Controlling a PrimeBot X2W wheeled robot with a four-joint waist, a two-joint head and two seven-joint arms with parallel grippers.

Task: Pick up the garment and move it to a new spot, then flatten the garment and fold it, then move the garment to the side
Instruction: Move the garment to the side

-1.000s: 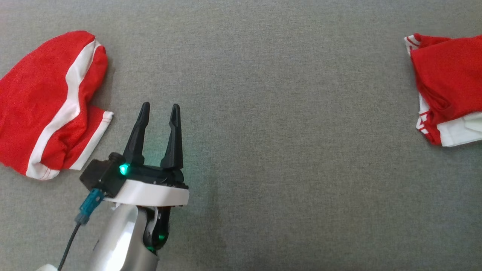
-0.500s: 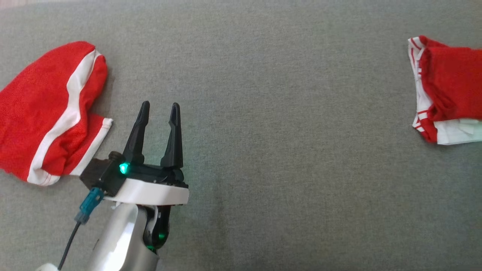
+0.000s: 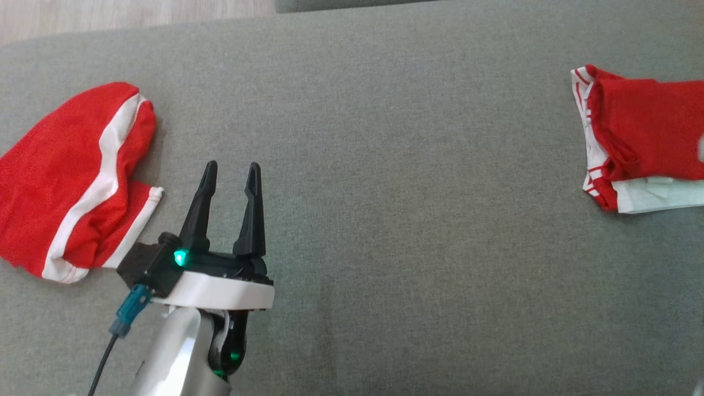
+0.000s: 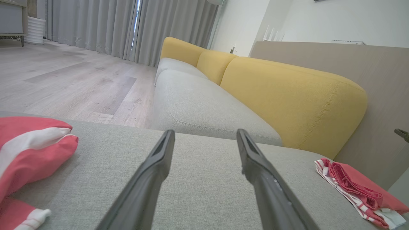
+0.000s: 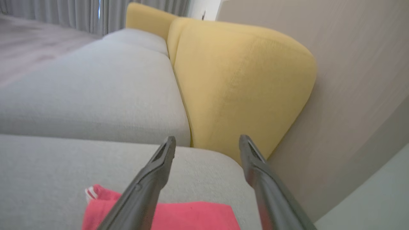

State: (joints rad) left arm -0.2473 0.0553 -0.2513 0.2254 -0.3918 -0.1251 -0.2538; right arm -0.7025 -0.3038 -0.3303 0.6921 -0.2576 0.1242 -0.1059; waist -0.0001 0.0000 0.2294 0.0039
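Note:
A folded red garment (image 3: 643,132) with white trim lies flat at the right end of the grey cushion (image 3: 418,192). The left wrist view has this garment (image 4: 354,188) at its lower right. My right gripper (image 5: 207,138) hovers open just above the garment (image 5: 191,217), nothing between its fingers. A second red garment (image 3: 60,176) with a white stripe lies crumpled at the left, also seen as a red garment (image 4: 28,153) in the left wrist view. My left gripper (image 3: 231,165) stands open beside it, a little to its right, holding nothing; its own view shows the gripper (image 4: 205,132) open over bare cushion.
Beyond the cushion's far edge runs another grey sofa seat (image 4: 198,105) with yellow backrests (image 4: 287,95). A beige panel wall (image 5: 351,80) rises close on the right. Wooden floor (image 3: 132,16) lies past the far left edge.
The head camera has tilted, so everything sits lower in the picture and the floor now shows at the top. The folded garment at the right has settled flatter. My left gripper has risen slightly.

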